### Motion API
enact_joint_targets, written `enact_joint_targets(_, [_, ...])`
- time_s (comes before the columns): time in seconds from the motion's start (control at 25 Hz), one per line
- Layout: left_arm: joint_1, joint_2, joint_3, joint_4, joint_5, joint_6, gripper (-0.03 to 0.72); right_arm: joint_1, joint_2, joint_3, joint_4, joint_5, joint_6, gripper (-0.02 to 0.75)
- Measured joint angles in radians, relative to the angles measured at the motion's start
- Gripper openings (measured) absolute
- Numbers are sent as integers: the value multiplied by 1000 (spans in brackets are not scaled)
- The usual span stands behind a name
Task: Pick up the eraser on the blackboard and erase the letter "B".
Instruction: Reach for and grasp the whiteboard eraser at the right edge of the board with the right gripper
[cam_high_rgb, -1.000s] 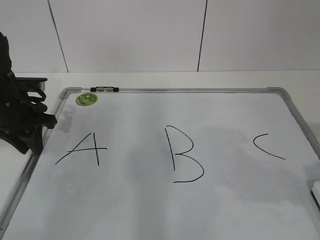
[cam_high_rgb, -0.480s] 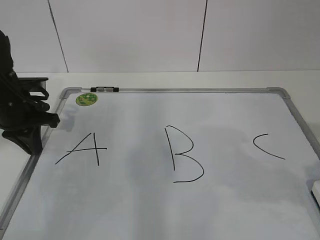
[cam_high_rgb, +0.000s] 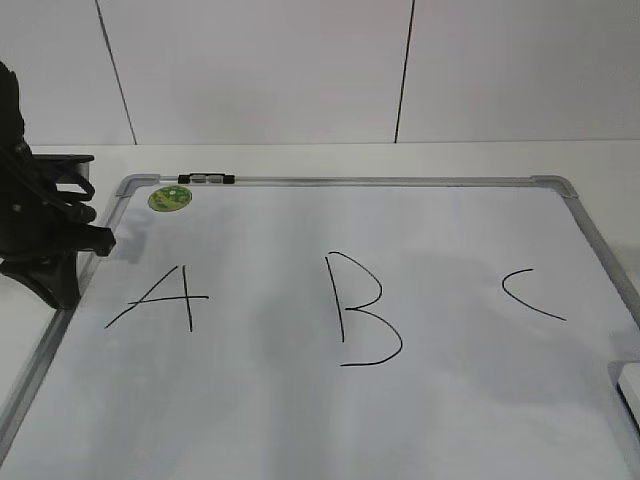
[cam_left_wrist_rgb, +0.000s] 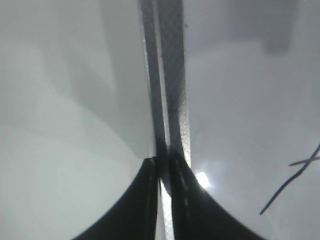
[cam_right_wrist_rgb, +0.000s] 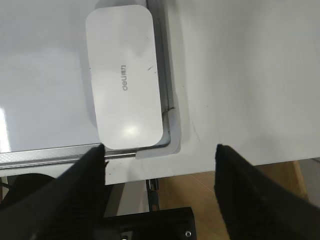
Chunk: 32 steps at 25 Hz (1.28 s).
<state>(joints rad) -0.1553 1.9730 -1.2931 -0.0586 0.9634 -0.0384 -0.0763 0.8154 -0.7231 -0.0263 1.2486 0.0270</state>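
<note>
The blackboard (cam_high_rgb: 350, 181) is a white dry-erase board lying flat, with black letters "A" (cam_high_rgb: 170, 298), "B" (cam_high_rgb: 338, 300) and "C" (cam_high_rgb: 506, 290). The eraser (cam_right_wrist_rgb: 123, 77), a white rounded block, lies in the board's near right corner; only its edge (cam_high_rgb: 630, 385) shows in the exterior view. My right gripper (cam_right_wrist_rgb: 159, 165) is open and empty, hovering just off that corner, apart from the eraser. My left gripper (cam_high_rgb: 62, 298) is shut, its tips (cam_left_wrist_rgb: 162, 162) over the board's left frame (cam_left_wrist_rgb: 172, 75) near a stroke of the "A" (cam_left_wrist_rgb: 295, 175).
A small black-and-silver marker (cam_high_rgb: 205, 178) lies on the board's far frame beside a round green sticker (cam_high_rgb: 169, 198). A white wall stands behind the table. In the right wrist view the table's edge and wooden floor (cam_right_wrist_rgb: 200, 190) show below the board's corner.
The board with its letters, marker and eraser has shifted slightly to the left. The left arm has barely moved.
</note>
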Motion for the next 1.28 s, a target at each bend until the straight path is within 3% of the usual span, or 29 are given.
enact_joint_targets(1.12, [21, 0, -2, -2, 36, -1, 24, 0, 0, 0, 8, 0, 0, 548])
enact_joint_targets(1.28, [21, 0, -2, -2, 36, -1, 22, 0, 0, 0, 16, 0, 4, 596])
